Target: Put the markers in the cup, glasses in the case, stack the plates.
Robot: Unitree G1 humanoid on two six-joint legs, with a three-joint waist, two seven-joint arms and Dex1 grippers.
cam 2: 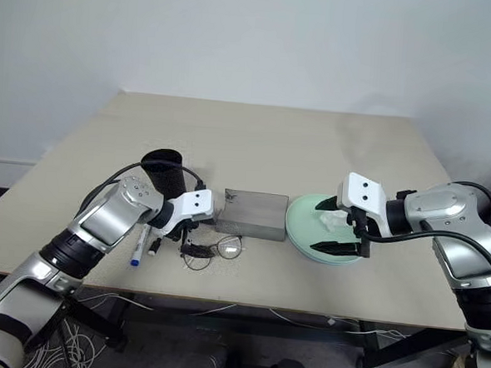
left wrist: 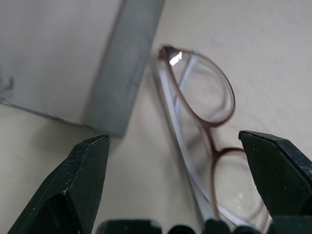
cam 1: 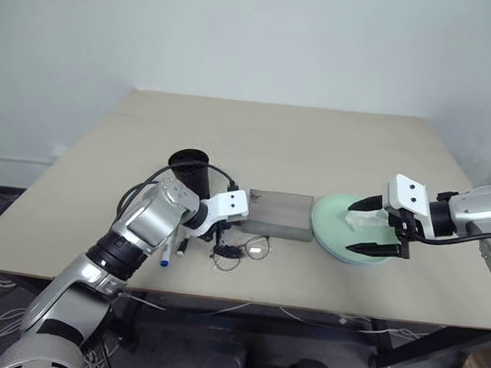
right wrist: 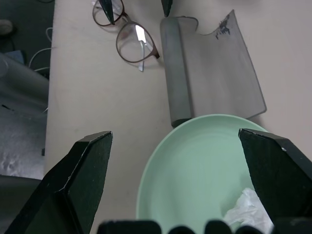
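The glasses lie near the table's front edge, just in front of the grey case. My left gripper hangs open right over them, one black finger on each side of the frame in the left wrist view. Two markers lie on the table beside the black cup, partly under my left forearm. My right gripper is open over the mint green plate, empty. A bluish edge shows under that plate's near rim; I cannot tell whether it is a second plate.
A white wad of plastic rests in the mint plate, between my right fingers. The beige table stretches bare behind the objects up to the wall. Cables hang below the front edge.
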